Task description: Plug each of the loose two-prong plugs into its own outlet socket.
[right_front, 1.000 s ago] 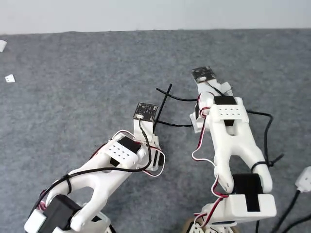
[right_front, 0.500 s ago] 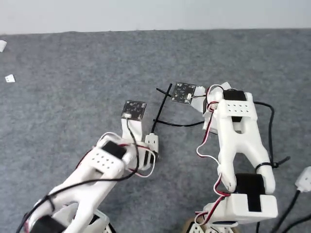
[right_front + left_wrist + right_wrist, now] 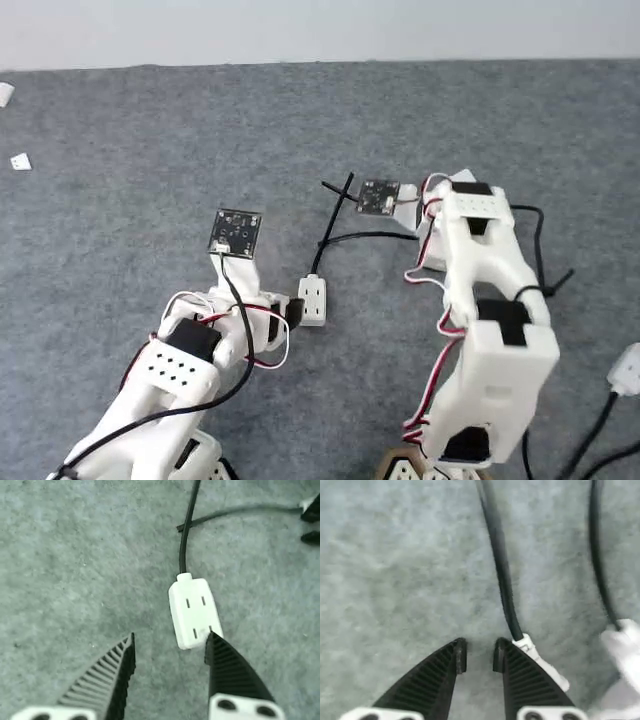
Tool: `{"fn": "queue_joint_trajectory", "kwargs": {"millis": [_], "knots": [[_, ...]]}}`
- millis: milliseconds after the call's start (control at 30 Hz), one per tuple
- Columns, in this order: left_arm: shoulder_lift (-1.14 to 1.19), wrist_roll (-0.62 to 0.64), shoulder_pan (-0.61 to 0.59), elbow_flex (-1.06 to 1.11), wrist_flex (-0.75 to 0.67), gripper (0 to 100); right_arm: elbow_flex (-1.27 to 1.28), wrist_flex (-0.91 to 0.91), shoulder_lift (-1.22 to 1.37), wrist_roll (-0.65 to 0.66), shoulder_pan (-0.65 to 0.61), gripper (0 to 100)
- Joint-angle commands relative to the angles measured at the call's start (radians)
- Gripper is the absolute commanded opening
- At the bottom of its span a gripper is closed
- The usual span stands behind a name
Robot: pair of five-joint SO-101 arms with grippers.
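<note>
**Socket and both arms, seen from above and from each wrist.** The white socket (image 3: 312, 300) lay flat on the grey mat (image 3: 150, 150) with its slots facing up. Its black cord (image 3: 335, 215) ran off on the side away from the arms. I saw the left gripper (image 3: 171, 639) released, its jaws spread wide. One fingertip (image 3: 215, 647) touched the socket's free end, and the other sat on bare mat beside the socket. The right gripper (image 3: 479, 652) hung low farther along from the socket's cord end, with only a narrow gap between its jaws and nothing grasped. A white plug (image 3: 536, 656), on a second cord (image 3: 500, 565), lay just outside one of its fingers. Another white piece (image 3: 628, 368) lay well apart from the socket, beyond the right arm.
</note>
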Motion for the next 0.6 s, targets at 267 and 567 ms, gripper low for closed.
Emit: {"fn": "queue_joint_trajectory", "kwargs": {"millis": [267,567], "knots": [[-0.023,-0.021,-0.005,-0.008,-0.029,21,-0.486,0.323,0.222,0.012,0.047,1.4],[-0.023,-0.021,-0.002,0.001,-0.031,21,-0.715,0.611,0.222,0.006,0.045,0.9]]}}
